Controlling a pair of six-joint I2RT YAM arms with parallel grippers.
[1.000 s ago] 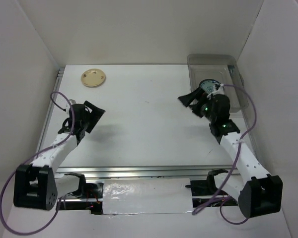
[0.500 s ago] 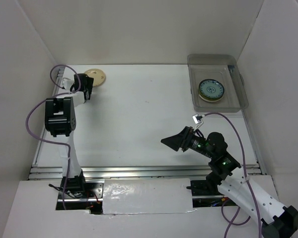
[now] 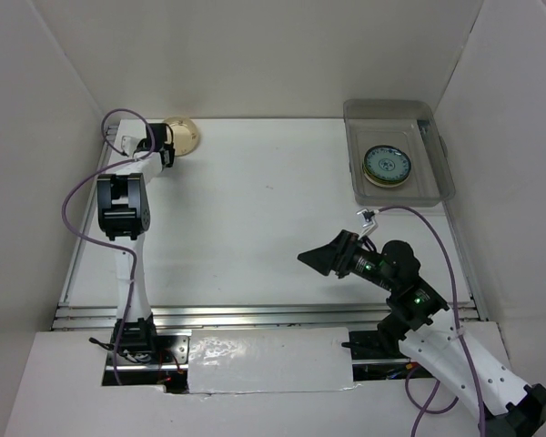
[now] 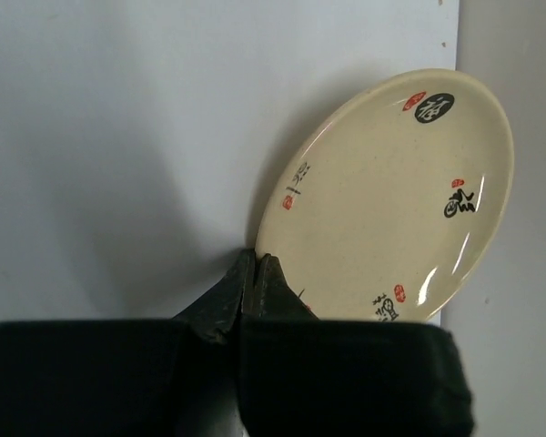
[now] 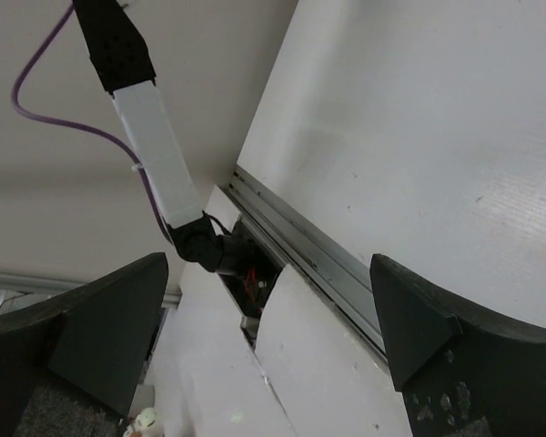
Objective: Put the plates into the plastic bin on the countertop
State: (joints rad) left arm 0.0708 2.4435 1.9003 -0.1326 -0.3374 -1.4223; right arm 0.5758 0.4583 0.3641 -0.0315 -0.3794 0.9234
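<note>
In the upper left corner of the top view, the left claw is pinched narrow on the near rim of a cream plate with dark and red marks. At upper right, the plastic bin holds a blue-patterned plate. The right claw hovers wide and empty over the white desk, lower right.
</note>
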